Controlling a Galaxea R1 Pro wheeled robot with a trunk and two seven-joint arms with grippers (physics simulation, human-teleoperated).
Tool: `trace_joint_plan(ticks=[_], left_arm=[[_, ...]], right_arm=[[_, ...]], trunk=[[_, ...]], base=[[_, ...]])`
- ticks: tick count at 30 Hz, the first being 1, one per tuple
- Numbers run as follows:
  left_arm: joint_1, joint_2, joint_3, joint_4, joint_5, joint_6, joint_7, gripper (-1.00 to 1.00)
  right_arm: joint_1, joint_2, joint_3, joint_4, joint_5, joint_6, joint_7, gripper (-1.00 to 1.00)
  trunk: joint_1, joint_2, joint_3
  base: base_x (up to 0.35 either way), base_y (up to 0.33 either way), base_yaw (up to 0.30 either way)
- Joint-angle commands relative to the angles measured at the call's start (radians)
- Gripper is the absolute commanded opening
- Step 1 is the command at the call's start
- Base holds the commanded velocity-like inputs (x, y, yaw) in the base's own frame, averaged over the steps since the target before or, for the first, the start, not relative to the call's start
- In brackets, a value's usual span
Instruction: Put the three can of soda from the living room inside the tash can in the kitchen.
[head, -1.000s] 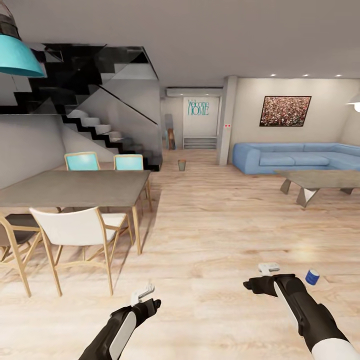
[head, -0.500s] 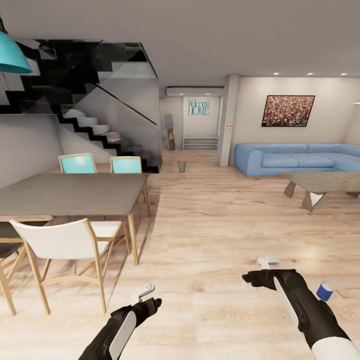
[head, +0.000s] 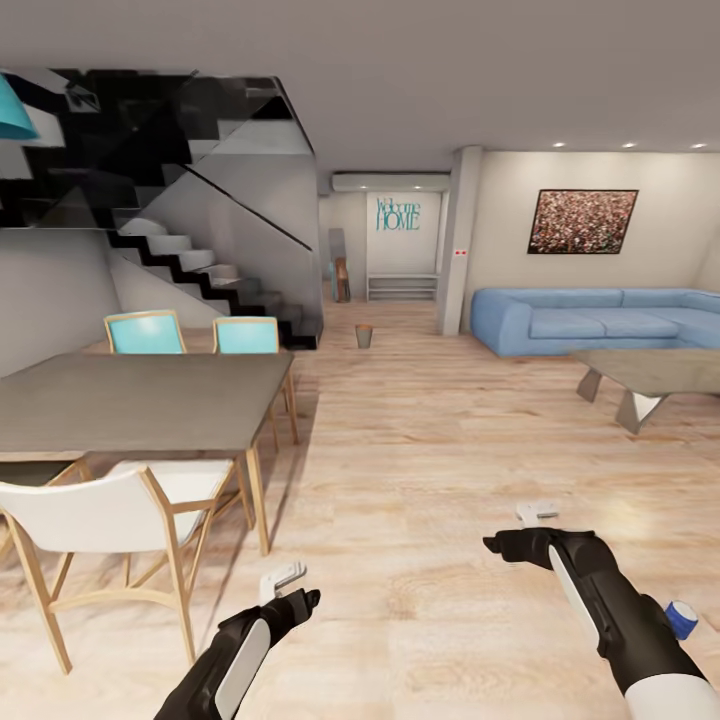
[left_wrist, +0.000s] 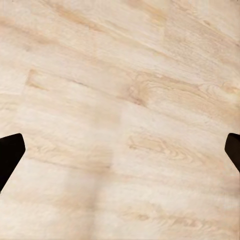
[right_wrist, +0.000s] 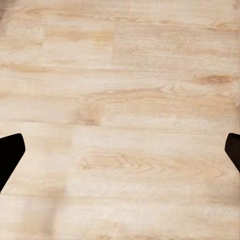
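Blue soda can: I see one dark blue can with a white band (head: 682, 618) standing on the wood floor (head: 420, 470) at the lower right of my head view, just beside my right forearm and partly cut off by it.
Trash can: a small tapered bucket (head: 364, 336) sits far ahead on the floor, near the foot of the staircase (head: 200, 260) and before the hallway with the "Welcome HOME" lettering (head: 397, 215) — well apart from the can.
Left gripper: my left gripper (head: 281, 580) hangs low over bare floor, black fingers pointing forward. In its wrist view the two dark fingertips (left_wrist: 10, 155) sit at opposite edges with only planks between them, so it is spread wide and carries nothing.
Right gripper: my right gripper (head: 537, 517) is held out ahead of the dark forearm, over bare floor. Its wrist view shows the same thing — fingertips (right_wrist: 10, 155) far apart, nothing gripped.
Left of me: a grey dining table (head: 140, 400) with a white chair (head: 110, 520) at the near side and two teal chairs (head: 195, 335) at the far side.
Right of me: a blue sofa (head: 600, 320) along the wall under a framed picture (head: 583, 221), with a low coffee table (head: 650, 375) in front of it.
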Motion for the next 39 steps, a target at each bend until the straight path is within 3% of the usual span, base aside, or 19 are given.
trace_joint_plan(ticks=[1, 19, 21, 26, 39], left_arm=[[0.0, 0.0, 0.0, 0.0, 0.0, 0.0, 0.0, 1.0], [0.006, 0.002, 0.0, -0.022, 0.001, -0.005, -0.005, 1.0], [0.037, 0.003, 0.001, -0.084, 0.001, -0.007, -0.006, 1.0], [0.073, 0.002, 0.002, -0.148, 0.001, -0.002, -0.006, 1.0], [0.083, 0.002, 0.001, -0.148, 0.0, 0.0, 0.0, 1.0]], right_arm=[[0.0, 0.0, 0.0, -0.001, 0.0, 0.0, 0.0, 1.0], [-0.002, 0.005, 0.003, 0.003, -0.006, 0.001, -0.002, 1.0], [-0.002, 0.004, 0.005, 0.002, -0.006, 0.001, -0.002, 1.0], [-0.001, -0.002, 0.006, 0.002, -0.004, -0.002, 0.0, 1.0], [0.002, -0.004, 0.006, 0.0, -0.004, -0.008, 0.001, 1.0]], trunk=[[0.0, 0.0, 0.0], [0.0, 0.0, 0.0], [0.0, 0.0, 0.0], [0.0, 0.0, 0.0], [0.0, 0.0, 0.0]], base=[[0.347, 0.0, 0.0], [0.347, 0.0, 0.0], [0.347, 0.0, 0.0], [0.347, 0.0, 0.0], [0.347, 0.0, 0.0]])
